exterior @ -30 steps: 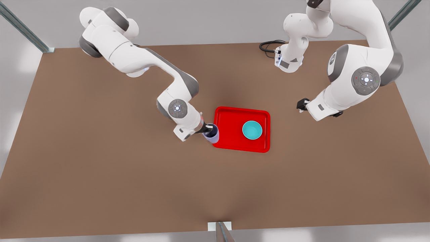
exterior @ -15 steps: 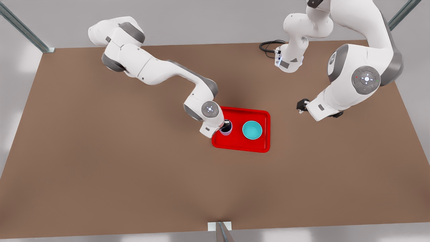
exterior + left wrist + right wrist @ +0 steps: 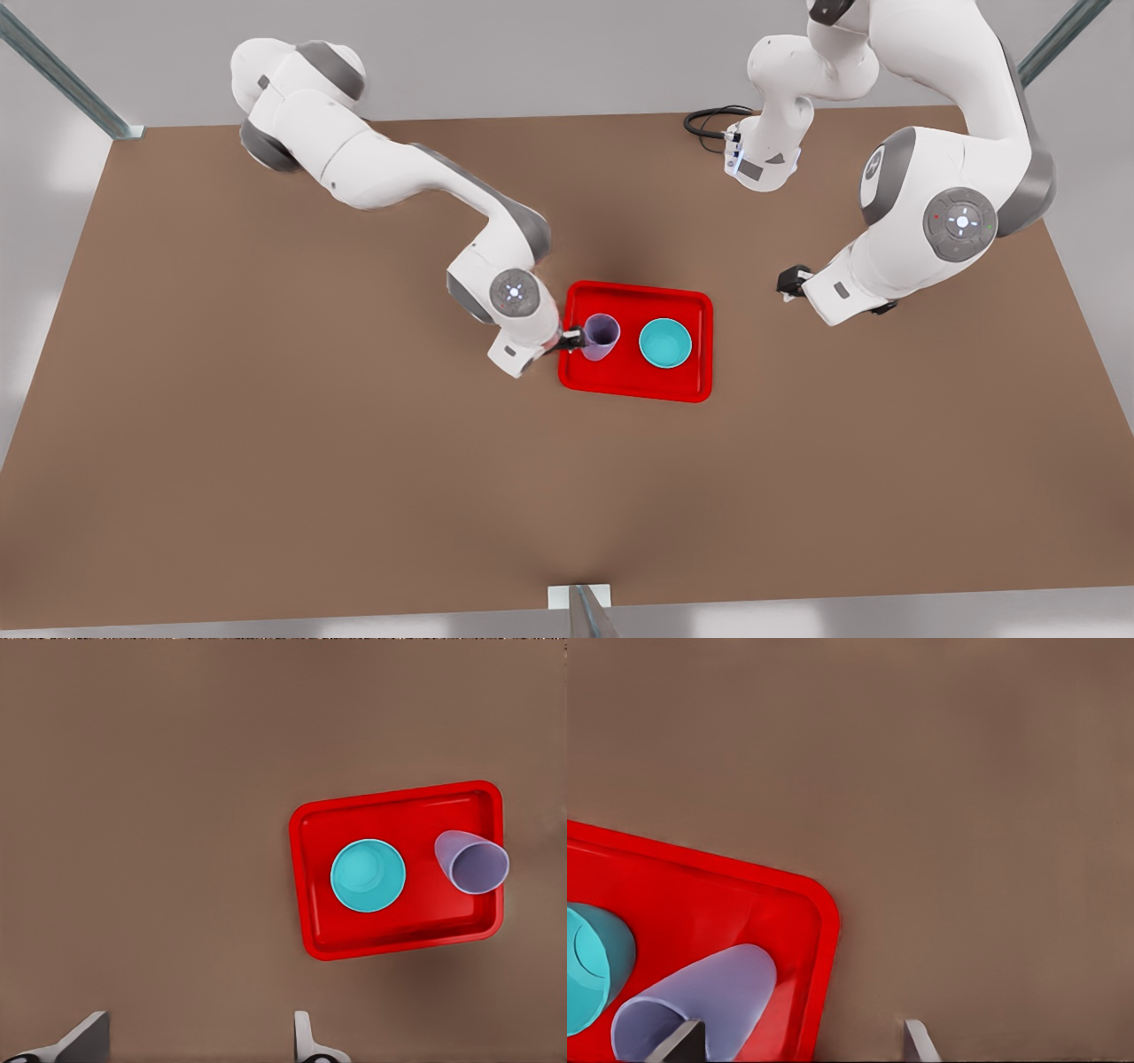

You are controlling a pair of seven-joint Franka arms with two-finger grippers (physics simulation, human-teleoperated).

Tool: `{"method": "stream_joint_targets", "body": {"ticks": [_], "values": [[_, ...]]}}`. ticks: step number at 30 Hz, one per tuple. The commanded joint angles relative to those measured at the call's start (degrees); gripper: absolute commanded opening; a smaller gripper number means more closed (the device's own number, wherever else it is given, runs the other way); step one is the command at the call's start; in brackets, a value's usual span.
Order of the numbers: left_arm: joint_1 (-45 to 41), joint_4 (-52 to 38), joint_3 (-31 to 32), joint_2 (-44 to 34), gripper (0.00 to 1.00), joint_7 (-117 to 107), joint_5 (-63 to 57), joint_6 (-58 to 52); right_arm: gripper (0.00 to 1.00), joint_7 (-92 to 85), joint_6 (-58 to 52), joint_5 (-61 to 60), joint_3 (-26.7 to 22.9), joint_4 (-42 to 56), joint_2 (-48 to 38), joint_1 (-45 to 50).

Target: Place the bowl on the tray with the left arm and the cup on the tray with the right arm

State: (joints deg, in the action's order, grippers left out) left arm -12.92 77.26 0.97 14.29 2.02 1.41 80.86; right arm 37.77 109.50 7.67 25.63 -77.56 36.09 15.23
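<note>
Lets go of the cup (image 3: 601,335), now resting on the tray (image 3: 631,378) just beside the bowl (image 3: 665,343), draws the right claw (image 3: 571,339) back wide open and empty, keeps the left claw (image 3: 788,283) waiting open, and seemingly completes both placements.

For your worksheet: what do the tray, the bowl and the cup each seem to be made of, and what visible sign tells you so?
Tray: probably glossy moulded plastic; uniform bright red, rounded corners, soft highlights along its rim.
Bowl: plastic or glazed ceramic, undecidable; plain turquoise, smooth, a faint sheen inside.
Cup: likely thin plastic, slightly translucent; pale lavender wall, darker within.
As simulator renders, these are guesses from looks.
</note>
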Motion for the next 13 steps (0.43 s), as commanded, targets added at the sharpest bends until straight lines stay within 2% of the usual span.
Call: {"method": "stream_joint_targets", "body": {"ticks": [1, 2, 3, 4, 5, 8, 9, 13], "values": [[0.0, 0.0, 0.0, -0.1, 1.00, 0.0, 0.2, 0.0, 1.00, -2.0, -1.4, -2.6, -2.3, -0.8, -2.6, -0.9], [0.0, 0.0, 0.0, 0.0, 1.00, 0.1, 0.2, 0.0, 1.00, -7.2, -6.0, -5.4, -9.0, -2.4, -8.7, -3.4], [0.0, 0.0, 0.0, 0.3, 1.00, 0.1, 0.2, -0.1, 1.00, -11.8, -10.0, -5.5, -12.5, -3.0, -12.3, -5.5], [0.0, -0.1, 0.3, 0.2, 1.00, 0.3, 0.4, -0.1, 1.00, -18.3, -12.8, -5.5, -18.1, -5.7, -18.1, -7.9], [0.0, -0.1, 0.8, -0.1, 1.00, 0.1, 0.3, -0.1, 1.00, -21.2, -19.7, -5.8, -23.7, -4.8, -19.8, -9.5], [0.0, -0.2, -1.1, -0.6, 1.00, 0.2, -0.4, -0.2, 1.00, -26.2, -29.6, -7.8, -25.6, 4.0, -18.7, -10.9], [0.0, -0.2, -1.8, -0.6, 1.00, 0.1, -0.4, -0.2, 1.00, -30.4, -30.8, -9.3, -28.6, 6.1, -17.1, -10.7], [0.1, -0.1, -2.2, -0.5, 1.00, -0.5, -0.4, -0.3, 1.00, -30.6, -30.1, -9.9, -28.5, 5.7, -17.0, -10.3]]}}
